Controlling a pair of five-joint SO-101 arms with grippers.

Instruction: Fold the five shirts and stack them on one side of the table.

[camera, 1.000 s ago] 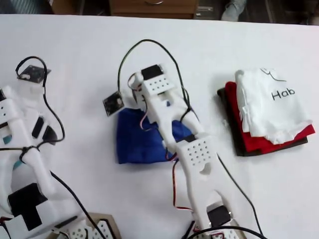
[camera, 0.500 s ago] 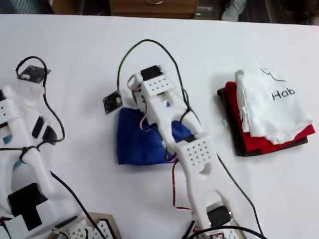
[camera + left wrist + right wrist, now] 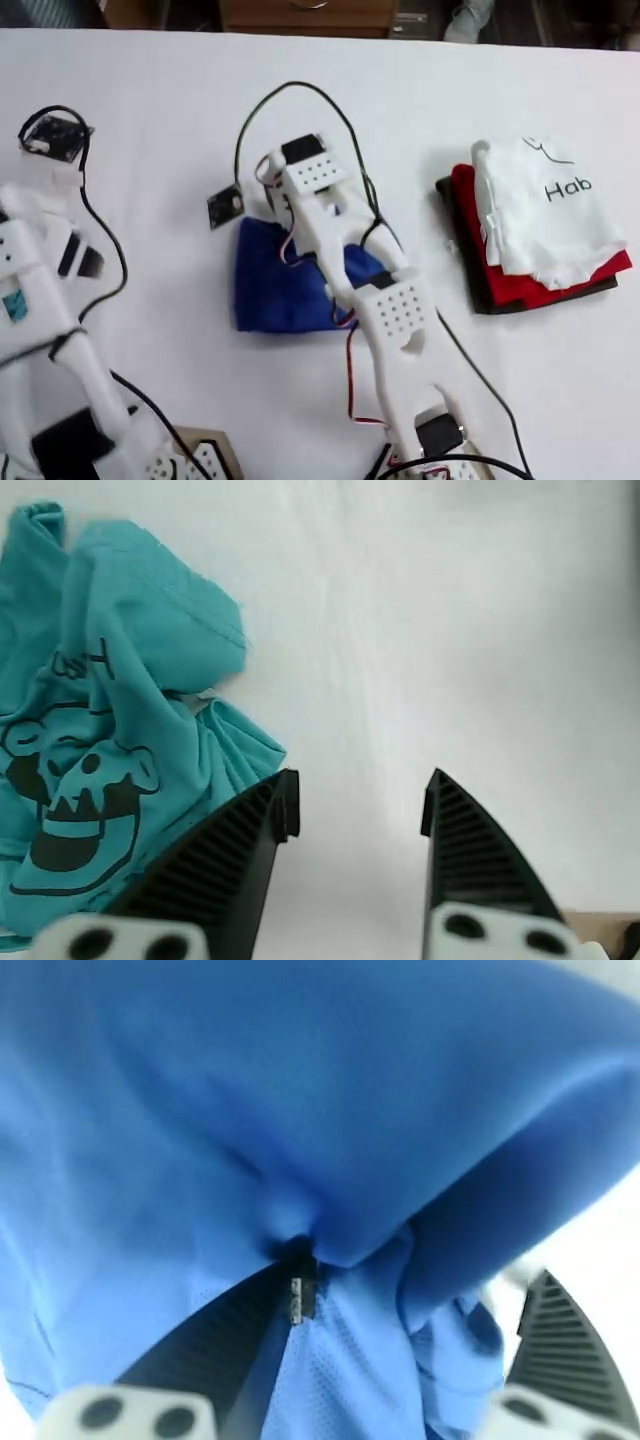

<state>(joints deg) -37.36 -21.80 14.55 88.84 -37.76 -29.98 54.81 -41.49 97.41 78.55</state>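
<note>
The right arm (image 3: 345, 240) lies across the blue shirt (image 3: 275, 285), hiding part of it; the right jaws stand apart amid its cloth. The left jaws gape beside the crumpled teal shirt (image 3: 90, 710) on the tabletop (image 3: 450, 600). The folded stack (image 3: 540, 225) sits well apart.

black lettering on white shirt (image 3: 530, 225), teal shirt (image 3: 110, 710)

The high camera looked steeply down over the white table (image 3: 150, 80), wide enough to take in the folded stack (image 3: 540, 225) at one side. The left wrist camera looked past the left gripper (image 3: 362, 780) at the tabletop from fairly near, a teal shirt (image 3: 110, 710) alongside. The right wrist camera sat almost against the blue shirt (image 3: 250, 1110), which the high view also showed near the table's middle.
</note>
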